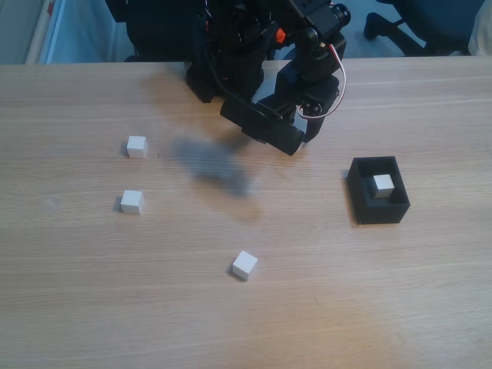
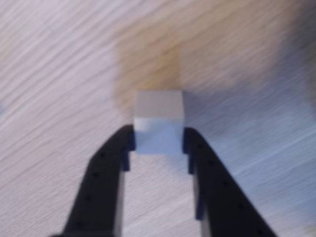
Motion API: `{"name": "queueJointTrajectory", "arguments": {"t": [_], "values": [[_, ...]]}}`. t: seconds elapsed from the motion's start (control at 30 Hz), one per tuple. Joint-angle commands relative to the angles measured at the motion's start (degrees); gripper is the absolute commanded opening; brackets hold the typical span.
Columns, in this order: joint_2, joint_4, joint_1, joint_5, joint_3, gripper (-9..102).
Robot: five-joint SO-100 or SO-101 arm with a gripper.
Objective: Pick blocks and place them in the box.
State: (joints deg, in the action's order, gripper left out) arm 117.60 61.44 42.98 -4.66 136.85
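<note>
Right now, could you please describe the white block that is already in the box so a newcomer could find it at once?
In the fixed view, find the black box on the right side of the wooden table. The block sits inside it, towards the back. Three other blocks lie loose on the bare wood; this one alone has black walls around it.

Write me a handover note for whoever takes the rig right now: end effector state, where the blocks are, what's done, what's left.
End effector: shut on a white block, still on the table, in the wrist view.
Box: right side of the fixed view, one block inside.
Loose blocks, fixed view: upper left, left, centre front.
Done: one boxed. Left: drop the held block in, then fetch the three loose ones.
</note>
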Motion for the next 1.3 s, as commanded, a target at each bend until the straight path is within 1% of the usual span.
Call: {"name": "queueJointTrajectory", "arguments": {"t": [0.0,0.07,0.27,0.47,0.6,0.7,0.83,0.9,0.97,1.03,1.1,1.27], "values": [[0.1,0.2,-0.3,-1.5,-2.0,0],[1.1,1.4,-1.0,-3.8,-3.3,0],[3.8,5.7,-3.3,-16.7,-11.1,0],[5.6,8.8,-4.6,-34.4,-16.5,0],[7.3,7.9,-5.3,-44.9,-18.3,0],[7.6,4.5,-5.4,-51.2,-19.6,0],[6.9,-3.4,-5.3,-61.0,-20.2,0],[6.9,-9.1,-5.0,-67.9,-19.4,0],[6.8,-16.5,-4.7,-74.7,-17.8,0],[5.8,-22.6,-4.2,-79.4,-16.8,0],[4.1,-26.2,-3.5,-81.7,-16.7,0],[-1.1,-28.2,-1.8,-81.3,-19.3,0]]}}
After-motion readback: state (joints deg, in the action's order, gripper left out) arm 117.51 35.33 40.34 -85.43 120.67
